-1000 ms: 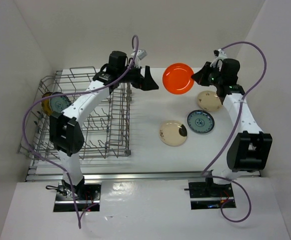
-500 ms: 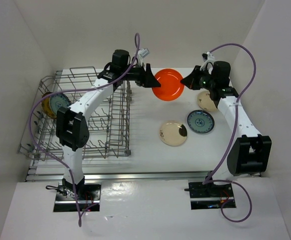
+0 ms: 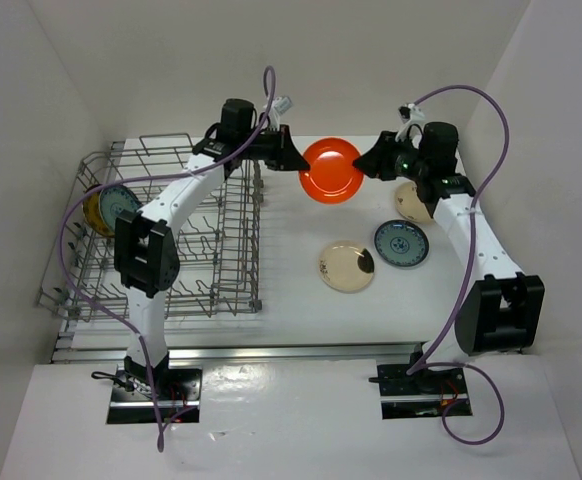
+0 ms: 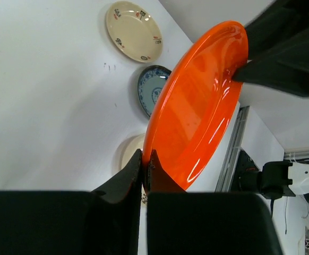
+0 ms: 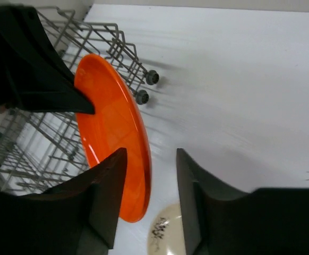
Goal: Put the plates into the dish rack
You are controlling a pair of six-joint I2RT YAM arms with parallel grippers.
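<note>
Left hand point(image 3: 293, 160) was clenched on the rim of the orange plate point(image 3: 331, 170), which hung on edge above the table point(image 3: 301, 290), just right of the dish rack point(image 3: 161, 240). Right hand point(image 3: 369, 162) stood with fingers parted at the plate's opposite rim.

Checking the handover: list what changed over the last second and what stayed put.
The right gripper carried the orange plate leftward; the left gripper met it and shut on its rim; the right jaws opened. The three plates on the table and two plates in the dish rack stayed put.
</note>
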